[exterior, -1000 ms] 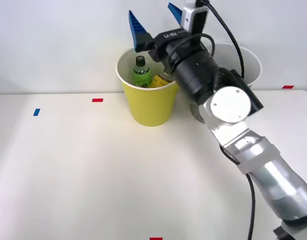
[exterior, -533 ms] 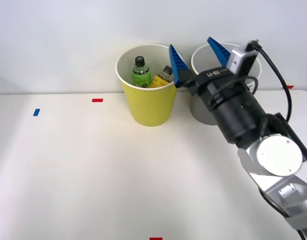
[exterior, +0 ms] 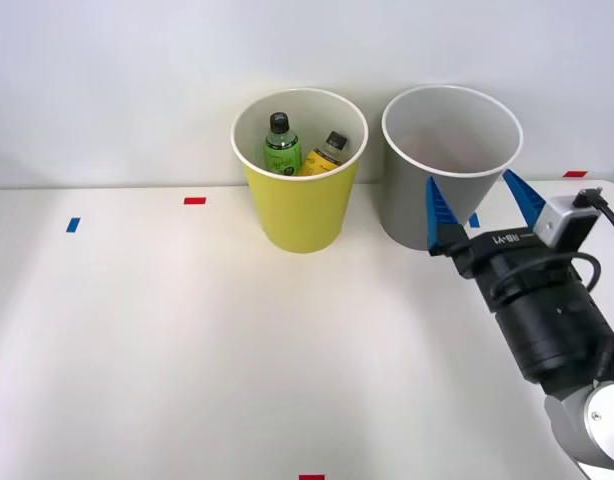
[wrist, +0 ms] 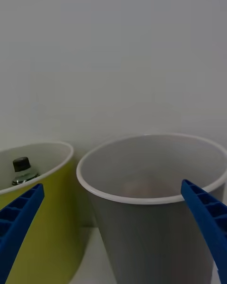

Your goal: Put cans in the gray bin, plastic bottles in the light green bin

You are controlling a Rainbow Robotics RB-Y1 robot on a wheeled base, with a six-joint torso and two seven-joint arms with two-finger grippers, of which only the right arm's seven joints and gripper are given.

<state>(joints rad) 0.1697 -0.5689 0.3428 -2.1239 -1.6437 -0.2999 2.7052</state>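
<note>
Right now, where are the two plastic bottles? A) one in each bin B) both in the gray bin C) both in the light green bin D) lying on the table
C: the green bottle and the yellow bottle both stand inside the light green bin, while the open right pincer holds nothing in front of the gray bin.

We count two bins — one light green bin (exterior: 299,200), one gray bin (exterior: 412,205). Two plastic bottles (exterior: 282,146) — both inside the former.
</note>
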